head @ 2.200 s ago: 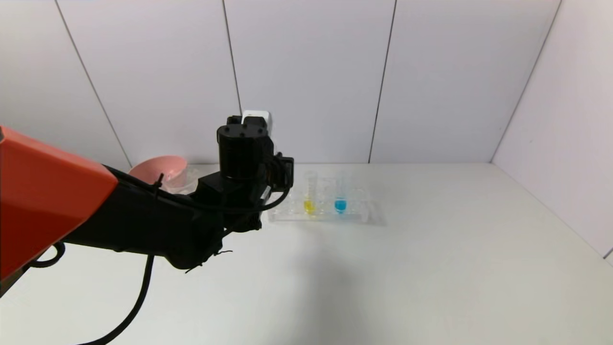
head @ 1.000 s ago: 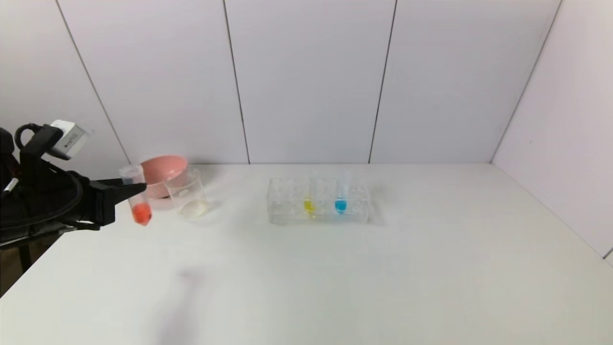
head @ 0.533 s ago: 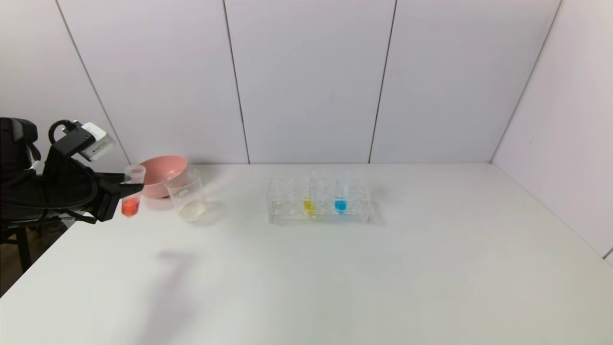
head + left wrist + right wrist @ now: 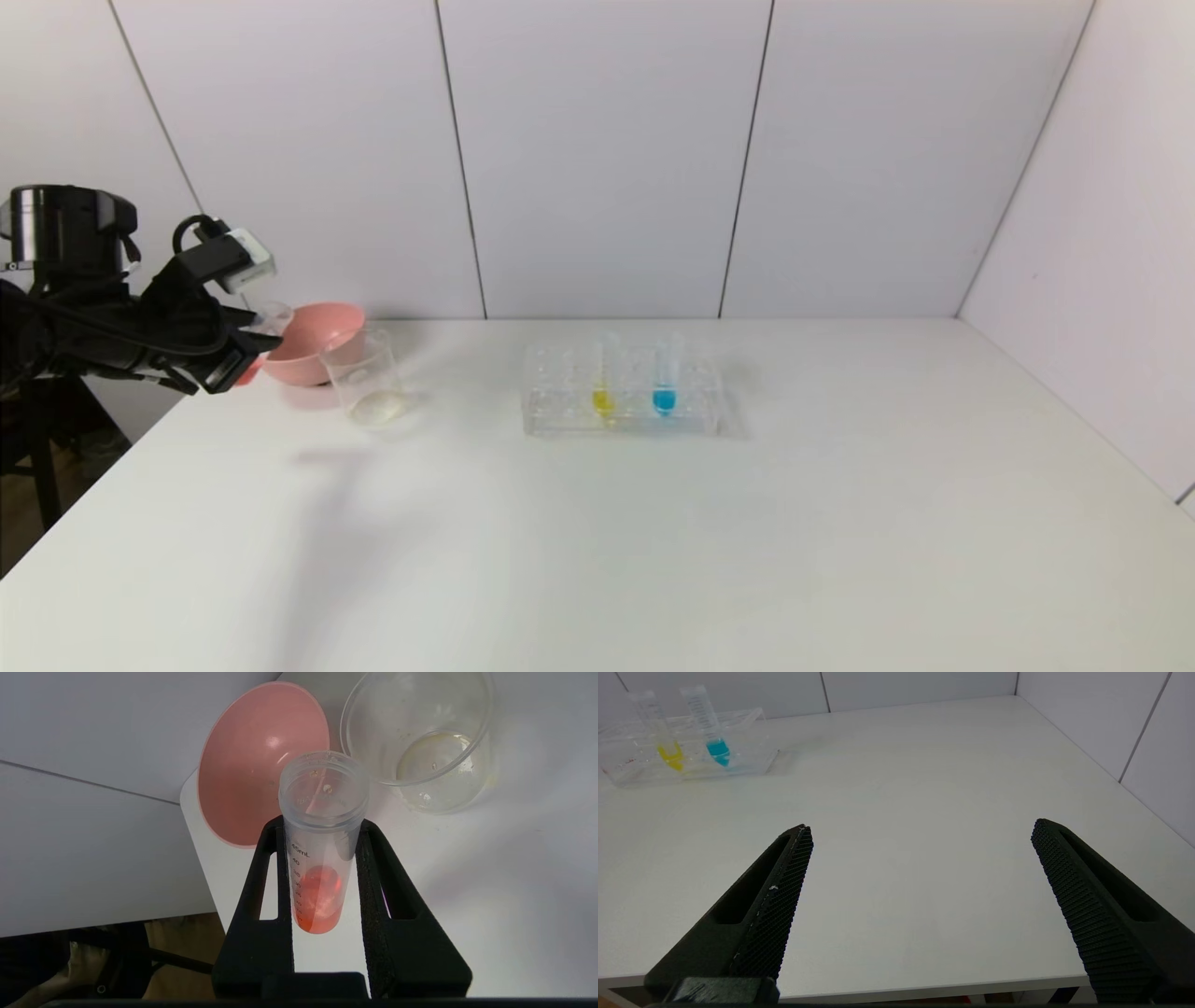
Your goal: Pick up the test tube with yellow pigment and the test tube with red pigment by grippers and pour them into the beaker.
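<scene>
My left gripper [image 4: 245,353] is shut on the test tube with red pigment [image 4: 317,858] and holds it in the air at the table's far left, beside the pink bowl. In the head view only the tube's clear mouth [image 4: 268,317] and a bit of its red bottom show. The beaker [image 4: 366,378] stands just right of the bowl, holding a pale residue; it also shows in the left wrist view [image 4: 420,742]. The test tube with yellow pigment [image 4: 604,378] stands upright in the clear rack [image 4: 560,411]. My right gripper [image 4: 920,833] is open and empty, low at the table's near edge.
A pink bowl [image 4: 317,341] sits behind the beaker at the far left corner. A blue-tipped tube [image 4: 664,378] stands in the rack beside the yellow one. The table's left edge [image 4: 205,858] runs right under the held tube.
My left arm swung left from the rack with the red tube, then moved toward the bowl and beaker. The tube's red tip is now partly hidden behind the gripper in the head view.
</scene>
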